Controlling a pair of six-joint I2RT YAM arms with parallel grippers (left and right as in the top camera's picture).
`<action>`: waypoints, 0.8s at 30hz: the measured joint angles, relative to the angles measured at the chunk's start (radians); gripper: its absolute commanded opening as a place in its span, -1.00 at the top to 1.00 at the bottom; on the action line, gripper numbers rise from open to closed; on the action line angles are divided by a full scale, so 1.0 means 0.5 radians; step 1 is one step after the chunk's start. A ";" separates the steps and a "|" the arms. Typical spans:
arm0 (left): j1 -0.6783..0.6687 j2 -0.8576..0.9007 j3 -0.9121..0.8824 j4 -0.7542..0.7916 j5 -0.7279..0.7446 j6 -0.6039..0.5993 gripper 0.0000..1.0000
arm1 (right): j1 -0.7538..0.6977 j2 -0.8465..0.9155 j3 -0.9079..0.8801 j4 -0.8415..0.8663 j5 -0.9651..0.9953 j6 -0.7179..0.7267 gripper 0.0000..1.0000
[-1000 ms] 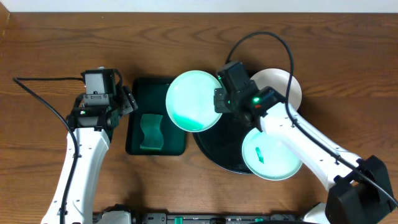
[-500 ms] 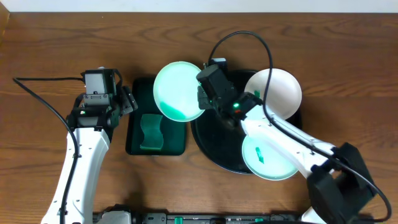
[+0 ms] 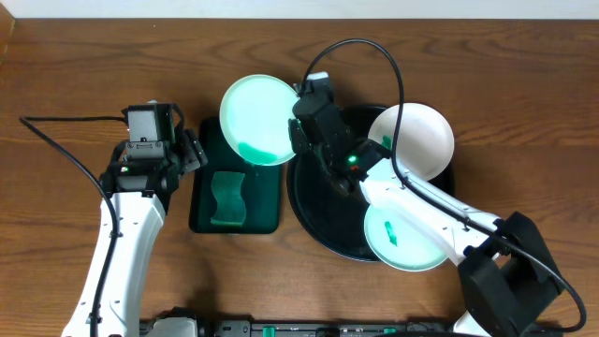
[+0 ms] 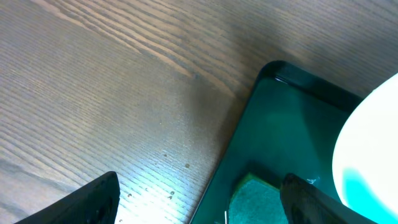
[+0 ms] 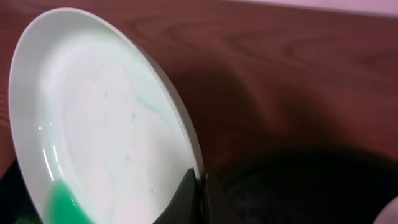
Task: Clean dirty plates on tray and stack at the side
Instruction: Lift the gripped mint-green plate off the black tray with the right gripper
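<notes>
My right gripper (image 3: 298, 120) is shut on the rim of a pale mint plate (image 3: 259, 120), holding it lifted above the far end of the rectangular dark green tray (image 3: 201, 201). A green smear lies along that plate's (image 5: 93, 124) lower edge. Two other plates rest on the black round tray (image 3: 323, 225): a white one (image 3: 416, 136) at its far right and a mint one (image 3: 412, 241) with a small green smear at its near right. My left gripper (image 4: 199, 199) hangs open over the dark green tray's left rim (image 4: 249, 118), nothing between its fingers.
A green sponge (image 3: 226, 198) lies in the dark green tray; its corner (image 4: 258, 202) shows between my left fingers. A black cable (image 3: 374, 56) loops over the far side of the table above the right arm. Bare wood surrounds both trays.
The right arm has carried the held plate leftward and farther back, from over the black tray's left edge to above the dark green tray. The left arm has not moved.
</notes>
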State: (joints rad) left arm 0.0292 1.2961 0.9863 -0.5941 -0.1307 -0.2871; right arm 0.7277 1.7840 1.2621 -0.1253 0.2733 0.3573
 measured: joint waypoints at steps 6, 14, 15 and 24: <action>0.000 0.000 0.000 0.001 0.000 0.000 -0.66 | 0.066 0.000 0.000 0.203 0.130 -0.307 0.97; 0.000 0.000 0.000 0.001 0.000 0.000 -0.66 | 0.244 0.000 0.000 0.471 0.424 -0.851 0.97; 0.000 0.000 0.000 0.000 0.000 0.000 -0.66 | 0.264 0.000 0.000 0.504 0.461 -0.910 0.98; 0.000 0.000 0.000 0.000 0.000 0.000 -0.66 | 0.420 0.000 0.001 0.833 0.763 -1.537 0.98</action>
State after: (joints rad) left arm 0.0292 1.2961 0.9863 -0.5941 -0.1307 -0.2871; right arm 0.9379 1.7840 1.2625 0.2913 0.6548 -0.4110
